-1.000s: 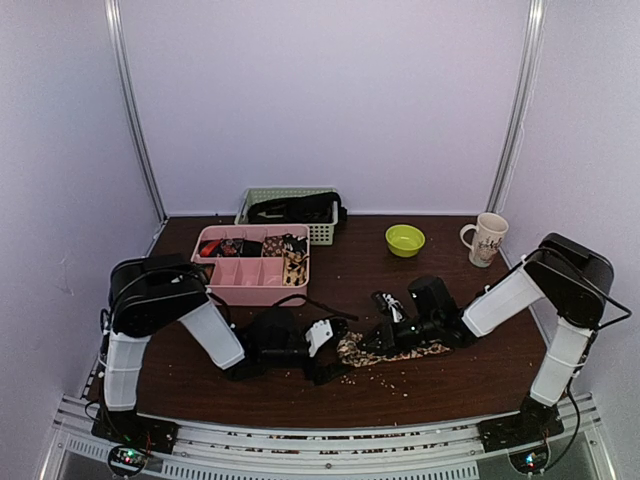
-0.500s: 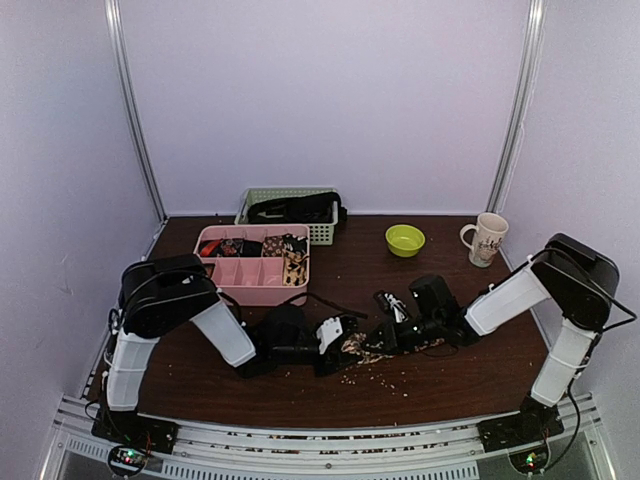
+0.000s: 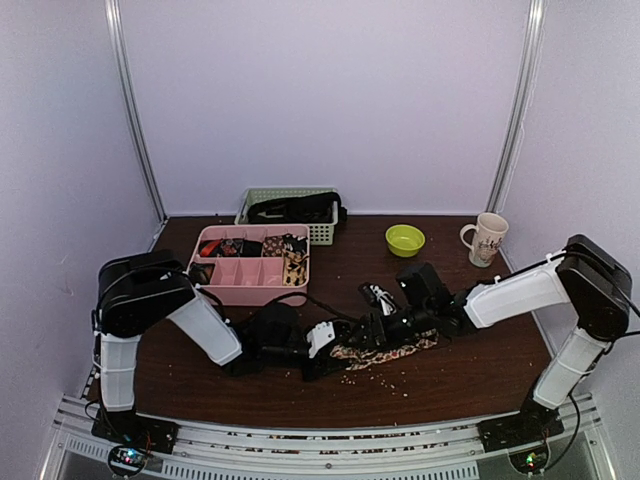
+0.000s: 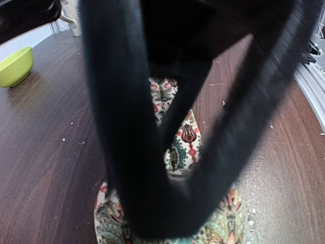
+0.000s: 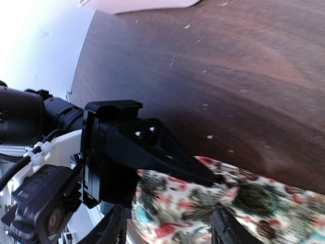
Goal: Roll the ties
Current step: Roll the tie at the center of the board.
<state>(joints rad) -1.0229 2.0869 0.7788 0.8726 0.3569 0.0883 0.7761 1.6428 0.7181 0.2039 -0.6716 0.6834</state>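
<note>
Toward the near middle of the table (image 3: 460, 385), the left gripper (image 3: 338, 354) is pinched onto the end of a printed tie (image 3: 395, 350) that lies flat. The right gripper (image 3: 372, 336) straddles the tie with its fingers spread. Behind them, a pink divided tray (image 3: 250, 293) holds rolled ties (image 3: 293, 264) in its back row and right end. Farther back, a green basket (image 3: 322, 234) holds black fabric (image 3: 295, 209). A lime bowl (image 3: 405, 240) and a mug (image 3: 486, 239) stand to its right.

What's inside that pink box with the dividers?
The pink box holds small bundles, probably rolled ties, along its back row and right end: some patterned tan, some red and black. The middle front compartments look bare. Anything beneath the bundles is covered.
</note>
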